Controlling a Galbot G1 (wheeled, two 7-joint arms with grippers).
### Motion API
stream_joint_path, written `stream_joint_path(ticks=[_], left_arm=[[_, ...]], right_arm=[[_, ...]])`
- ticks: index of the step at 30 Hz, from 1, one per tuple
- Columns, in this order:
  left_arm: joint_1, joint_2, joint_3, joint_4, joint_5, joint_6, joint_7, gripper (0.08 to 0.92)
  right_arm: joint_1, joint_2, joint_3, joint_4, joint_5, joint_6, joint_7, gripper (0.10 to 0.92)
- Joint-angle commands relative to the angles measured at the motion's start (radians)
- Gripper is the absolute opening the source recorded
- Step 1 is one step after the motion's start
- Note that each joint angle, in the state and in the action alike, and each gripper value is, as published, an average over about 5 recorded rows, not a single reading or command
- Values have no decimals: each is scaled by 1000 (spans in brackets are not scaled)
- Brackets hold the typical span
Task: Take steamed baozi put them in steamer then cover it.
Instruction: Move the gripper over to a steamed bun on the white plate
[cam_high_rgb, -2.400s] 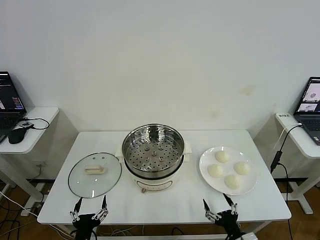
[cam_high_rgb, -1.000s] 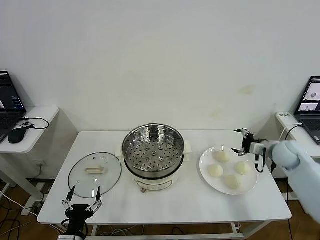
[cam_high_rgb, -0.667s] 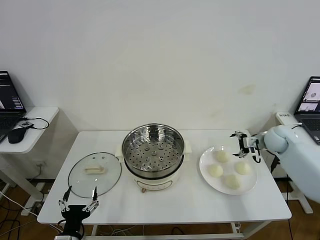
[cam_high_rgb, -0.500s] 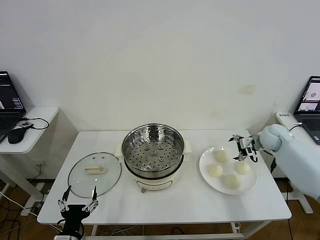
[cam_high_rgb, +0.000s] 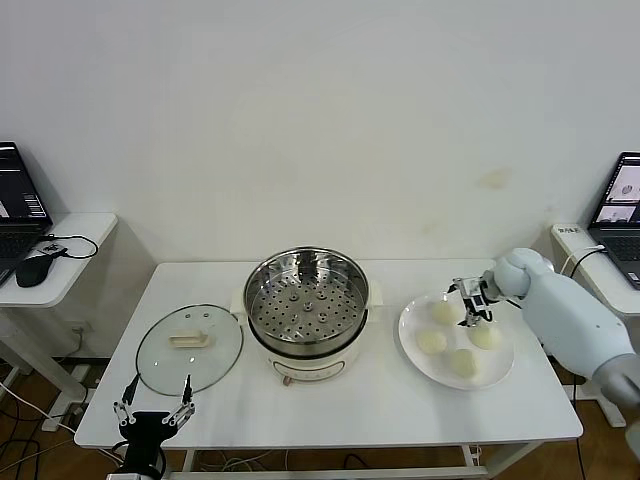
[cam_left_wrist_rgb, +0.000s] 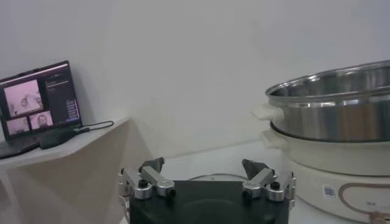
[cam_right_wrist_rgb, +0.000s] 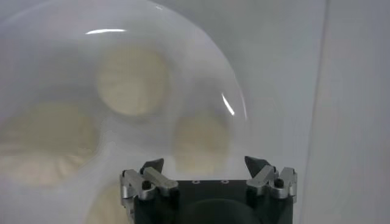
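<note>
Several cream-white steamed baozi (cam_high_rgb: 444, 312) lie on a flat white plate (cam_high_rgb: 410, 322) at the table's right. My right gripper (cam_high_rgb: 468, 300) hovers open over the plate's far side, beside the far baozi, holding nothing. In the right wrist view, my right gripper (cam_right_wrist_rgb: 204, 163) faces down at the baozi (cam_right_wrist_rgb: 131, 79) on the plate (cam_right_wrist_rgb: 234, 103). The steel steamer (cam_high_rgb: 305, 310) stands uncovered at the table's centre. Its glass cover (cam_high_rgb: 190, 348) lies flat on the table to its left. My left gripper (cam_high_rgb: 152, 410) waits open at the front-left edge; in its own view, the left gripper (cam_left_wrist_rgb: 204, 164) faces the wall, with the steamer (cam_left_wrist_rgb: 335, 115) off to the right.
Side desks stand on both sides, each with a laptop (cam_high_rgb: 18, 195) (cam_high_rgb: 618, 205). A mouse (cam_high_rgb: 33, 270) and cable lie on the left desk. The white table (cam_high_rgb: 350, 400) ends just in front of my left gripper. A wall is behind.
My right arm has swung up from the table's front edge to the plate, then drifted left and lower over the baozi. My left gripper has slipped a little left and higher.
</note>
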Motion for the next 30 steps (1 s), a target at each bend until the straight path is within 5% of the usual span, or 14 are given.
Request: stream_joint_path(ticks=[1,30], left_arm=[[-1,1,-2,0,1,-1,0,823],[11,-1,-8,-17,-1,-8,-1,823]], right_arm=[[21,64,-15,-84,-28,3,-10,822],[43,51,-24,-75,-1,-14,-31,578]])
